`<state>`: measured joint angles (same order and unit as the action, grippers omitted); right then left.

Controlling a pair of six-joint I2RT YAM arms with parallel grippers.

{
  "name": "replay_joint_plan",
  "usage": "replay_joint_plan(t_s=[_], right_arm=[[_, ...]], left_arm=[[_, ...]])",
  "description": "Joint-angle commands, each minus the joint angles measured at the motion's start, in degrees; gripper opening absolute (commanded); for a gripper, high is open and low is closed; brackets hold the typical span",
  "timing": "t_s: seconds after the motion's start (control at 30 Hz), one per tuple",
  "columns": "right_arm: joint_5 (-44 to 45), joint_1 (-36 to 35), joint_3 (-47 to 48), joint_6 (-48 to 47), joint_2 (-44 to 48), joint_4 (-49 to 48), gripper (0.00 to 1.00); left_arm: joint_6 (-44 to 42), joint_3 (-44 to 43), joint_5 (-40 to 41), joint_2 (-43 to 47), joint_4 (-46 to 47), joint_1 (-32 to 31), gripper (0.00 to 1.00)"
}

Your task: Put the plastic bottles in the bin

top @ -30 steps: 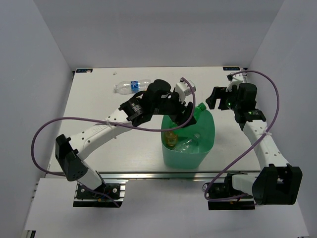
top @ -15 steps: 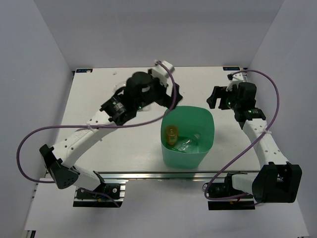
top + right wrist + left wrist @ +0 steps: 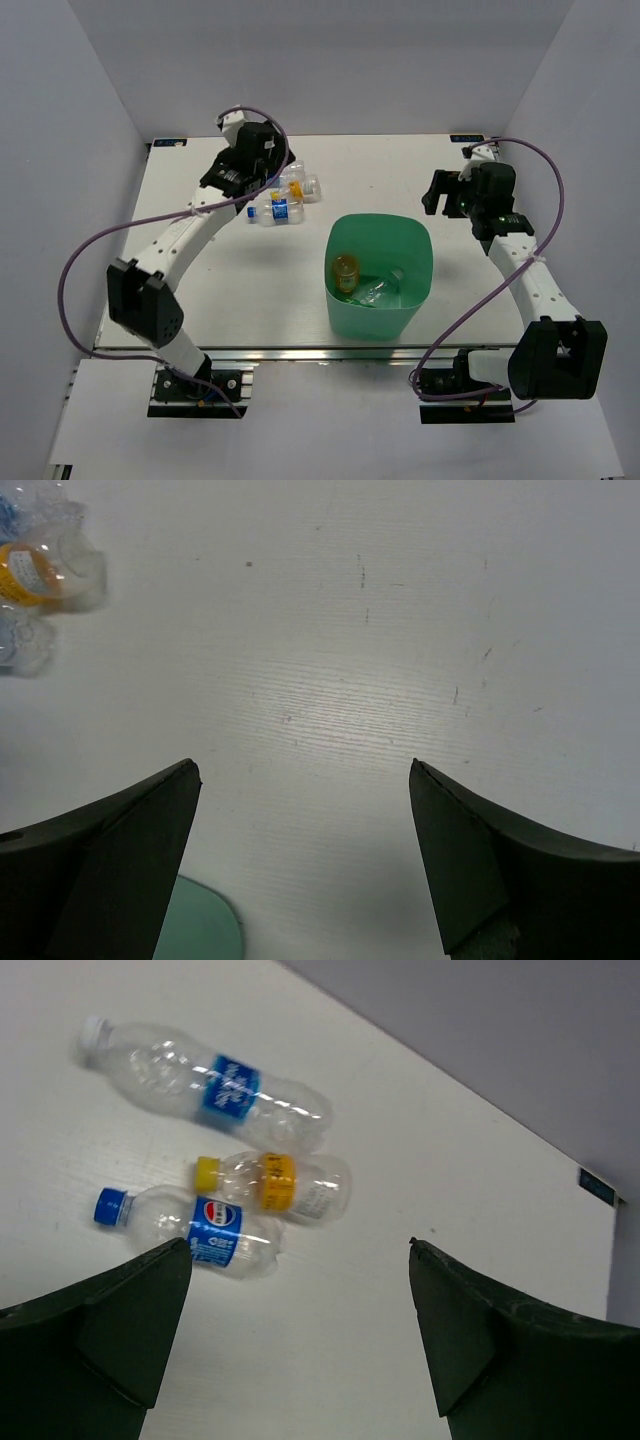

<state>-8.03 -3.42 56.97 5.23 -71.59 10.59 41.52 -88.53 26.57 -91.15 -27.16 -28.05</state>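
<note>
Near your spread left end effector [image 3: 298, 1248] lie three bottles [image 3: 275, 1182]. Your right end effector [image 3: 303, 767] is spread too.

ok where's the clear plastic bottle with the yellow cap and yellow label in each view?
Top external: the yellow-capped clear bottle lies upper left of centre.
Left wrist: left of centre.
Right wrist: top-left corner, cap out of frame.
Shared landmark: small blue-capped clear bottle beside it.
</note>
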Motion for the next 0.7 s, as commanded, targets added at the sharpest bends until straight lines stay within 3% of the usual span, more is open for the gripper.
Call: replay_joint_plan(t_s=[0.0, 0.2, 0.33, 0.67], right_arm=[[4.85, 0.26, 4.46, 0.74, -1.09, 1.09, 0.89], [5.93, 0.26, 7.28, 1.36, -2.50, 2.77, 0.89], [5.13, 0.26, 7.02, 1.53, -2.33, 2.77, 0.89], [4.52, 0.26, 6.75, 1.18, -3.11, 2.86, 0.89]], left_arm=[[14.62, 1.52, -0.29, -5.77, -4.56, 4.14, 0.98], [24.39, 2.92, 0.16, -10.27, -4.13, 5.38, 0.98], [31.07, 9.24, -4.49, -10.97, 0.07, 7.57, 0.98], [35.47, 13.29, -7.32, -16.86, 5.78, 9.51, 0.98]])
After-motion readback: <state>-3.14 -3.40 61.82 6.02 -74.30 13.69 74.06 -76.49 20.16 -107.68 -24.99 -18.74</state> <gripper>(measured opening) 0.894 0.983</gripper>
